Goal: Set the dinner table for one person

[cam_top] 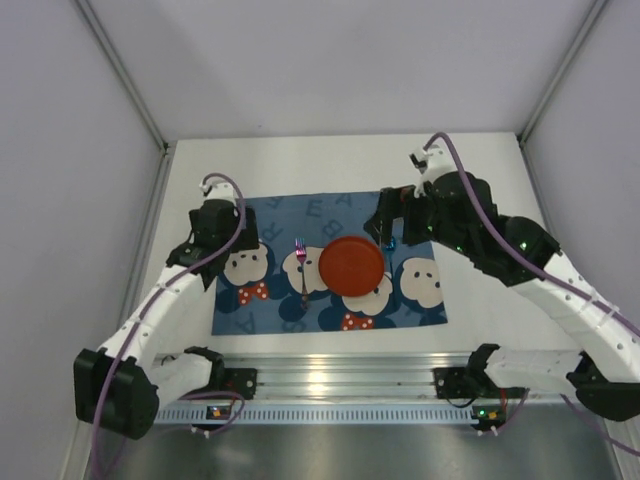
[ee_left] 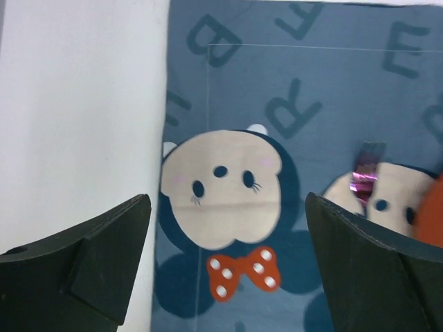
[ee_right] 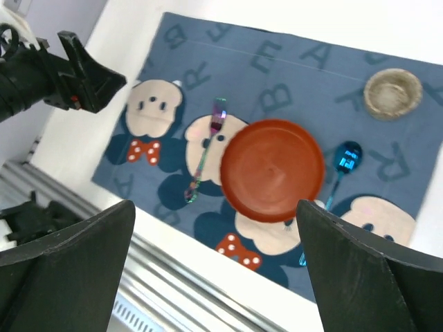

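The dinner table [cam_top: 300, 165] is the white top filling the top view, with the arms' bases at its 6 o'clock edge. A blue mouse-printed placemat [cam_top: 330, 215] lies on its middle. The left gripper [ee_left: 227, 207] hovers over the mat's 9 o'clock edge, jaws apart and empty, above a mouse face with a red bow. The right gripper [ee_right: 214, 207] hangs high over the mat towards 2 o'clock, jaws also wide apart and holding nothing. A red plate [cam_top: 352, 265] sits at the centre of the mat. An iridescent pink fork [cam_top: 301, 262] lies just beside it at 9 o'clock, tines pointing to 12. A blue spoon [ee_right: 344, 160] lies close at the plate's 3 o'clock side, partly hidden under the right wrist in the top view. In the right wrist view a small beige bowl [ee_right: 392, 92] stands apart from the plate at about 1 o'clock. The setting looks close to finished, so this seems to be the closing step. No further piece is in view to fetch. The next move probably calls for both arms to lift clear without snagging the cloth or nudging the cutlery.
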